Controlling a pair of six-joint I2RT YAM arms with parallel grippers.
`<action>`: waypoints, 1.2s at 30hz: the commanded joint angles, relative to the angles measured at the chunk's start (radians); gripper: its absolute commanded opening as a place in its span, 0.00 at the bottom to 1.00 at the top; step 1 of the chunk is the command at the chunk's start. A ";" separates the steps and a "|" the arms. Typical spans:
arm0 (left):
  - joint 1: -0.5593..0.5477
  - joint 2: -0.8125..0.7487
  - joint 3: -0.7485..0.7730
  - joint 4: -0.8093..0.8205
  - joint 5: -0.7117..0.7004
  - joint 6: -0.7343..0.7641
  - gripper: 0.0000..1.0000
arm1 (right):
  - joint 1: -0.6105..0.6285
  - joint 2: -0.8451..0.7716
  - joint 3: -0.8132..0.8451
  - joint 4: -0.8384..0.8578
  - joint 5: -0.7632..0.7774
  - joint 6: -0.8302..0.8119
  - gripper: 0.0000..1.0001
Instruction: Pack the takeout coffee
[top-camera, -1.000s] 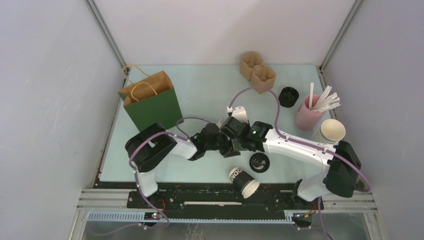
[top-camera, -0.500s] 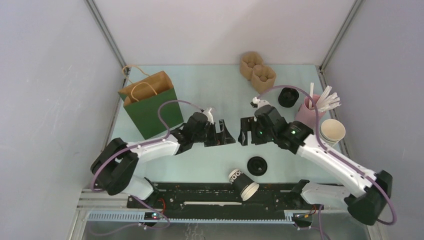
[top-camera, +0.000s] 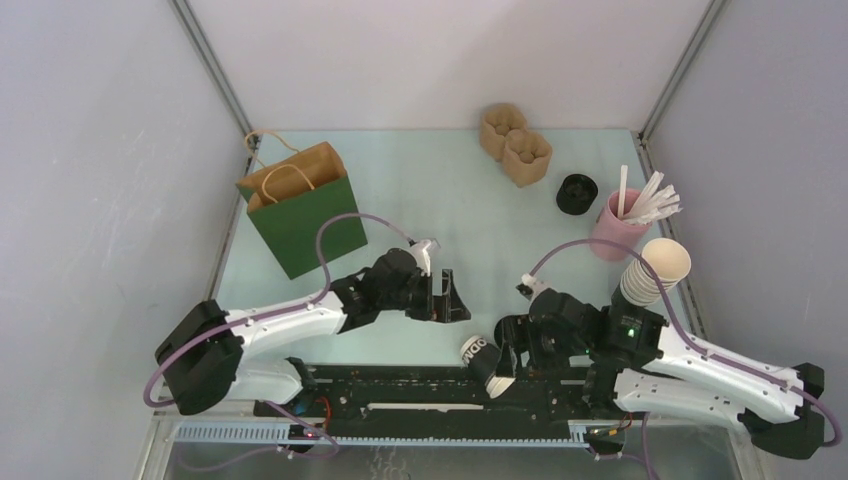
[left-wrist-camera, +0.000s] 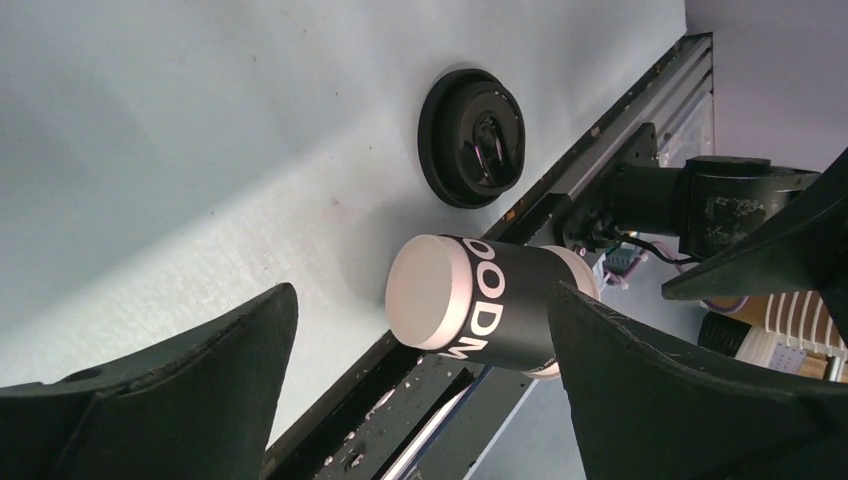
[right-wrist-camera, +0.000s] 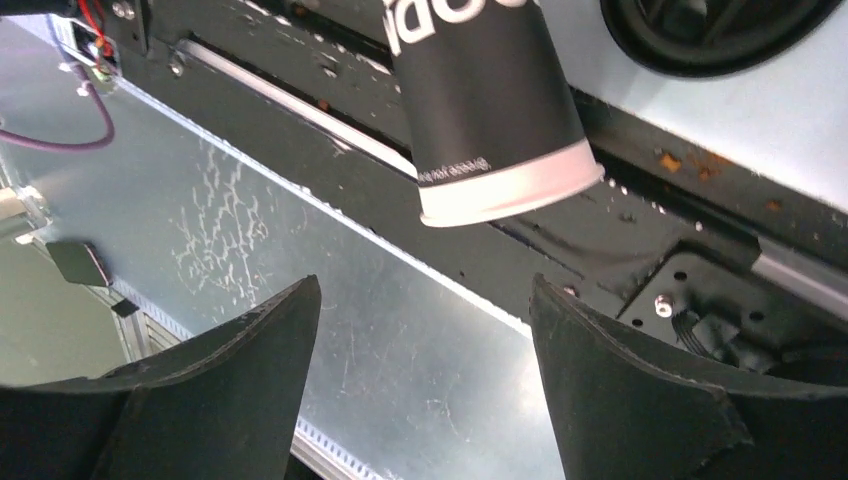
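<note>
The takeout coffee cup (top-camera: 485, 360) lies on its side at the table's near edge, black wall with white letters, mouth pointing off the table. It has no lid on. Its white base (left-wrist-camera: 425, 300) faces the left wrist camera; its white rim (right-wrist-camera: 510, 195) shows in the right wrist view. A round black lid (left-wrist-camera: 472, 137) lies flat on the table beside it, also in the right wrist view (right-wrist-camera: 710, 30); my right arm hides it from above. My left gripper (top-camera: 445, 298) (left-wrist-camera: 422, 290) is open and empty, short of the cup. My right gripper (top-camera: 510, 348) (right-wrist-camera: 424, 282) is open and empty, right beside the cup.
A green and brown paper bag (top-camera: 300, 210) stands at the left. A cardboard cup carrier (top-camera: 515, 145) sits at the back. A stack of black lids (top-camera: 576, 193), a pink cup of straws (top-camera: 612, 228) and nested paper cups (top-camera: 655, 268) stand at the right.
My right arm has swung back from the table's middle to the near edge beside the cup. My left gripper has risen a little. The cup and lid have not moved.
</note>
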 joint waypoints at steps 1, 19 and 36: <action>-0.032 -0.019 -0.009 0.000 -0.024 0.009 1.00 | 0.076 -0.035 -0.016 -0.085 0.115 0.221 0.84; -0.122 0.114 -0.004 0.101 -0.081 -0.093 0.81 | 0.061 0.008 -0.248 0.440 0.302 0.478 0.72; 0.017 0.077 -0.068 0.081 -0.112 -0.052 0.72 | -0.155 0.272 -0.248 0.829 0.093 0.132 0.35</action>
